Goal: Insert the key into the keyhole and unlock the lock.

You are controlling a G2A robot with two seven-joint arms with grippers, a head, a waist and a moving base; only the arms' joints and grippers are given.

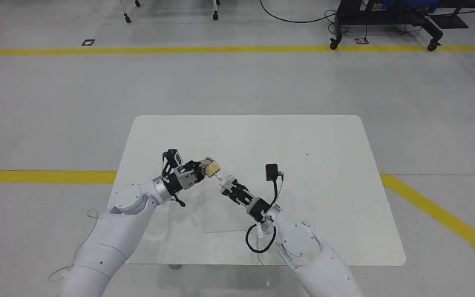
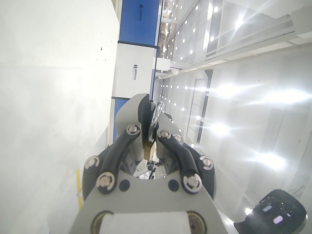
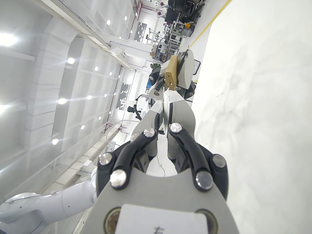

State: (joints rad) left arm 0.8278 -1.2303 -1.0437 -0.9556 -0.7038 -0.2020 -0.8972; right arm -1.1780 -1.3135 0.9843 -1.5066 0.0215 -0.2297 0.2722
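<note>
A brass padlock (image 1: pixel 213 169) is held above the white table (image 1: pixel 326 148), left of its middle, with my left gripper (image 1: pixel 200 172) shut on it. In the left wrist view the silver shackle (image 2: pixel 156 115) and a bit of the brass body (image 2: pixel 148 151) sit between the fingers (image 2: pixel 168 125). In the right wrist view the padlock (image 3: pixel 171 71) shows its keyhole end toward my right gripper (image 3: pixel 167 98). That gripper (image 1: pixel 226 187) is shut on the thin key (image 3: pixel 165 114), whose tip is right at the keyhole; the blade sticks out from the fingertips toward the padlock.
Both arms meet over the table, just left of its middle. The table's right half (image 1: pixel 334 208) is bare. A yellow floor line (image 1: pixel 52 177) runs past the table's sides.
</note>
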